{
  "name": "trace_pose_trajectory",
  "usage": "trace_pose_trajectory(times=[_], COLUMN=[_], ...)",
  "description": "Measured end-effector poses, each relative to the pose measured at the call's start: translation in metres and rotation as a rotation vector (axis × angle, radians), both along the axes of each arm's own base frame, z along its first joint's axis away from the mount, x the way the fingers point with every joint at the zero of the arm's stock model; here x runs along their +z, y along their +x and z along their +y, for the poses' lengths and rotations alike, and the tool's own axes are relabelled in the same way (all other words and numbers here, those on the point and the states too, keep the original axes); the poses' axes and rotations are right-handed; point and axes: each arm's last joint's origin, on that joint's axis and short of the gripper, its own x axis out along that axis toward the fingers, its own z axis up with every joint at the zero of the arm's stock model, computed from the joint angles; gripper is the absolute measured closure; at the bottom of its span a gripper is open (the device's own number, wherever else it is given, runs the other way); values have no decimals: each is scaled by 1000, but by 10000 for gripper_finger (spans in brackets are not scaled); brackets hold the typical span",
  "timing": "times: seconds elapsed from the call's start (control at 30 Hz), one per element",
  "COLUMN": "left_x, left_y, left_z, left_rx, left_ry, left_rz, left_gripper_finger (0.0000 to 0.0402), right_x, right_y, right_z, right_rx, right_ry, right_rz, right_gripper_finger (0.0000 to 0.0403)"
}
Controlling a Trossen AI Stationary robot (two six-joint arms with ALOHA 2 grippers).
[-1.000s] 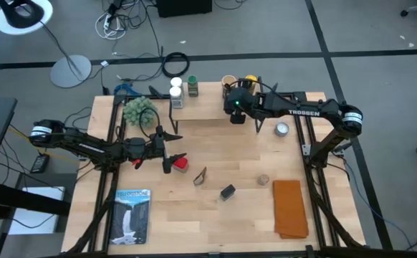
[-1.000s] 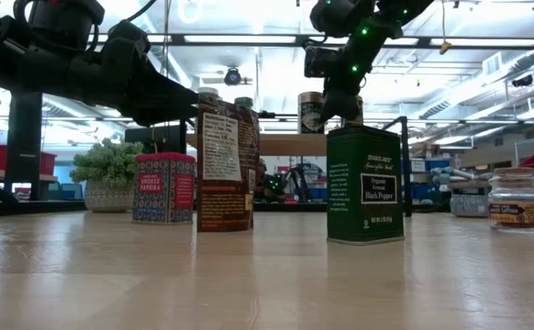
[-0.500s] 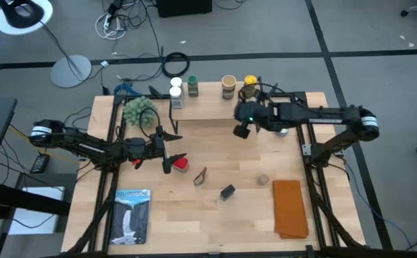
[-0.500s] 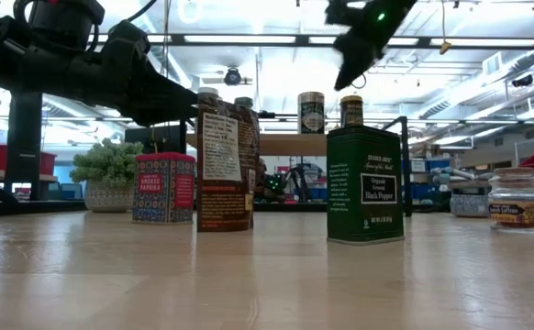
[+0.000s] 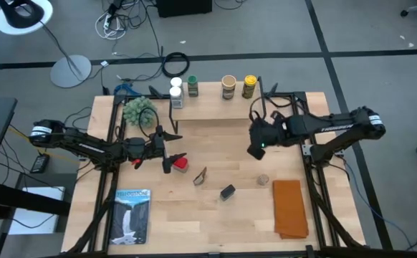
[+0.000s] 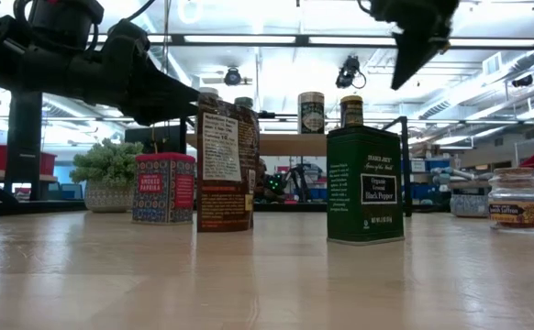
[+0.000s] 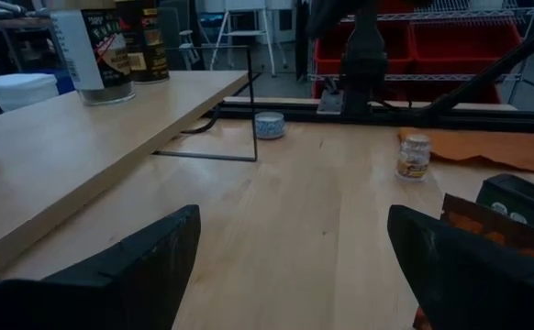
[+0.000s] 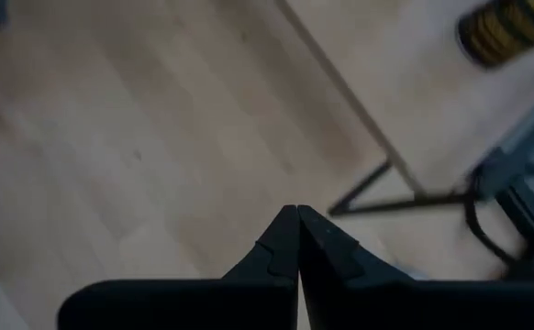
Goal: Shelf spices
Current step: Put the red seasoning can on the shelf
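**Five jars up on the shelf, rest down on the table**

The light-wood shelf (image 5: 216, 107) on thin black legs carries five round jars (image 5: 228, 87) along its far edge. The right claw (image 5: 256, 152) hangs above bare pale table (image 5: 223, 222), fingers together. The left claw (image 5: 171, 154), fingers apart, sits by the boxy red tin (image 5: 181, 163). Near the front stand a brown pouch (image 6: 223, 170), dark green tin (image 6: 365, 184) and small glass jar (image 6: 517, 199). Grey floor all round.

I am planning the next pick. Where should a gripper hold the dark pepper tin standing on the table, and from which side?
Probably from above, closing on two opposite flat walls near the top of the pepper tin. It stands upright, box-shaped, and apart from the brown pouch, leaving room.
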Motion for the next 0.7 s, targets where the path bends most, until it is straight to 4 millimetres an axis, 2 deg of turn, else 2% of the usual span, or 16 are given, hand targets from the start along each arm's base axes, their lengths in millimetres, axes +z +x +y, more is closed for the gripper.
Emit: trace_pose_trajectory(times=[0.4, 0.57, 0.7], left_x=[3, 9, 13], left_y=[0, 0, 1], left_z=[1, 2, 3], left_rx=[24, 82, 105], left_ry=[-2, -45, -164], left_rz=[-30, -107, -168], left_gripper_finger=[44, 44, 44], right_x=[-3, -5, -17], right_y=[-31, -43, -53], right_z=[51, 68, 74], right_rx=[-55, -33, -39], right_ry=[-50, -109, -149], right_rz=[26, -5, -33], right_gripper_finger=[399, 401, 399])
